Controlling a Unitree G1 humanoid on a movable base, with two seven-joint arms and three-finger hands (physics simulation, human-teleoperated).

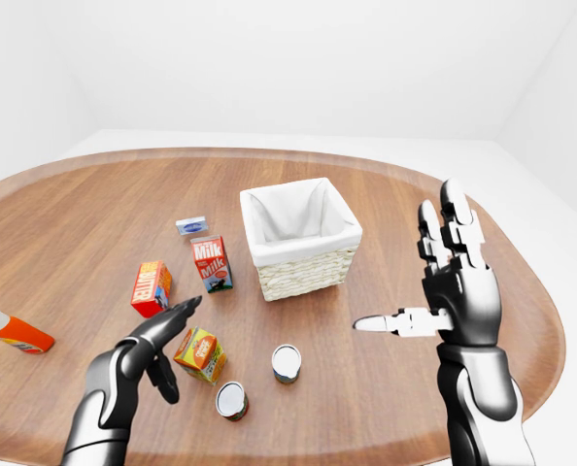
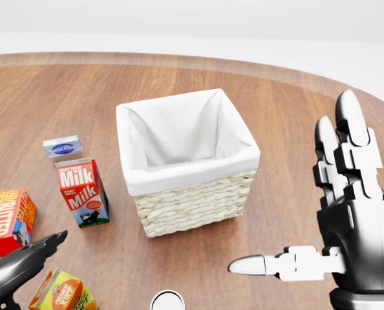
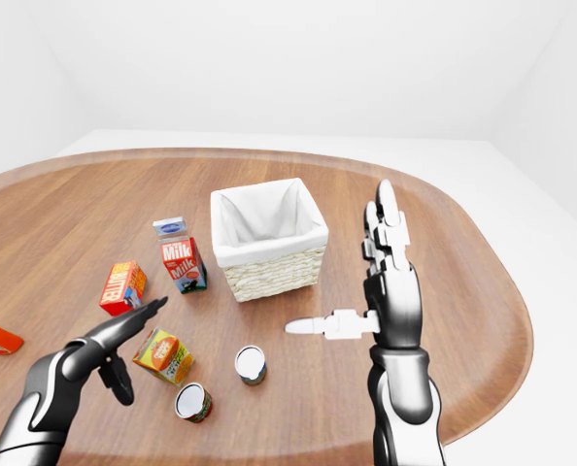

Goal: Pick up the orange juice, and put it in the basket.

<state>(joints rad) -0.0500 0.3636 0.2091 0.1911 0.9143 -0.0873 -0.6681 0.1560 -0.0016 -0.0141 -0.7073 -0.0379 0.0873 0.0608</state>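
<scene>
The left hand (image 1: 162,340) hangs low over the wooden table (image 1: 94,214) with its fingers spread and nothing in them; one finger points up toward the butter box (image 1: 151,288) and another hangs down just left of the orange juice carton (image 1: 200,353). The hand does not touch the carton. The orange juice lies tilted on the table at the lower left of the left-eye view, below the milk carton (image 1: 212,264) and well apart from the basket (image 1: 301,238). The right hand (image 1: 444,291) is raised at the right, fingers straight up and thumb stretched out to the left, holding nothing. The white-lined wicker basket stands near the middle of the table. A small blue box (image 1: 191,225) lies above the milk carton. Two cans (image 1: 287,363) (image 1: 231,400) stand to the right of the juice. An orange bottle (image 1: 13,331) lies at the far left.
</scene>
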